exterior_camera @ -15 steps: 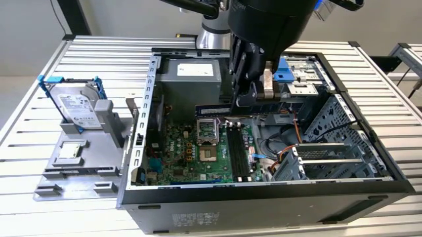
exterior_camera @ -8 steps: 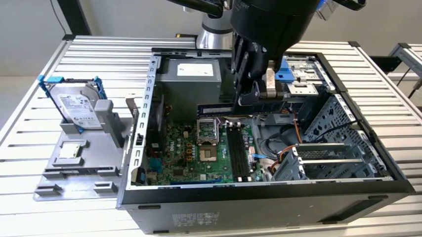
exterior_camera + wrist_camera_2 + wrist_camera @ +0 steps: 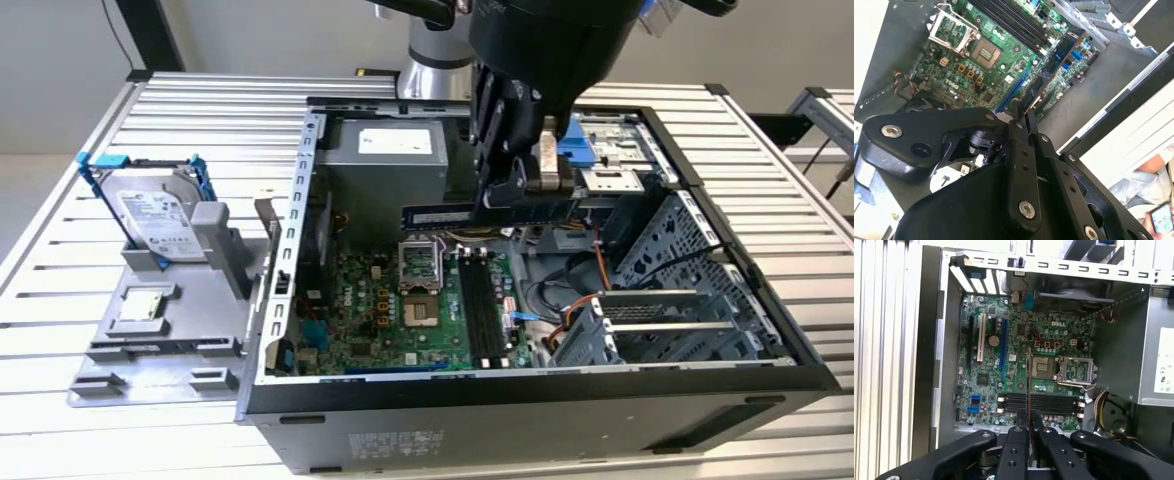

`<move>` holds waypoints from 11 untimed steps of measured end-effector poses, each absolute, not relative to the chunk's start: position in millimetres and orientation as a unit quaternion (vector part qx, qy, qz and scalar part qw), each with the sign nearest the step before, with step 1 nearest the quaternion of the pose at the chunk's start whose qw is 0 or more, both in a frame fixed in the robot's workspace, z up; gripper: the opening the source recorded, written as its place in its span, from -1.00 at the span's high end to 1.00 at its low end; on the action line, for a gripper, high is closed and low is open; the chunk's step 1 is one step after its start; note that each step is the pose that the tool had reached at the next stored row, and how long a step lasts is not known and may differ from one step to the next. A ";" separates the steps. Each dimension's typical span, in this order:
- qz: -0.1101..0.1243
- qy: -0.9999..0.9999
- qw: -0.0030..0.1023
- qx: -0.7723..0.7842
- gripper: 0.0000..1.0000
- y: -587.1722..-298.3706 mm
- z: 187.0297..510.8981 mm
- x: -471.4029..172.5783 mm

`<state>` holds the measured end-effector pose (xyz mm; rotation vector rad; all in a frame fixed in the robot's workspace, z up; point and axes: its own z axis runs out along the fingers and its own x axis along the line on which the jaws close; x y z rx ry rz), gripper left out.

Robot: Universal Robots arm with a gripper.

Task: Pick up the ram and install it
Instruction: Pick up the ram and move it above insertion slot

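The gripper (image 3: 523, 190) was clamped on the ram (image 3: 441, 214), held over the motherboard (image 3: 360, 290) with the memory slots (image 3: 483, 310) at six o'clock of it in the exterior view, so the install step looked under way, and seating would call for edge-to-slot alignment.

The motherboard (image 3: 1019, 370) is green, with black memory slots (image 3: 1044, 403) and one long blue slot (image 3: 1003, 347). The ram (image 3: 1052, 66) is dark blue. The hand (image 3: 1029, 416) is black. The desk (image 3: 747, 150) is white with a pattern of ribs.
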<state>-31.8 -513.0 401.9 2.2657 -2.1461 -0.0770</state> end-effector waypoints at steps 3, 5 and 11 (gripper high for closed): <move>-0.025 -0.687 0.010 0.726 1.00 -511.5 401.8 -31.7; -0.025 -0.687 0.010 0.726 1.00 -511.2 401.7 -31.6; -0.025 -0.688 0.010 0.726 1.00 -509.1 401.6 -31.7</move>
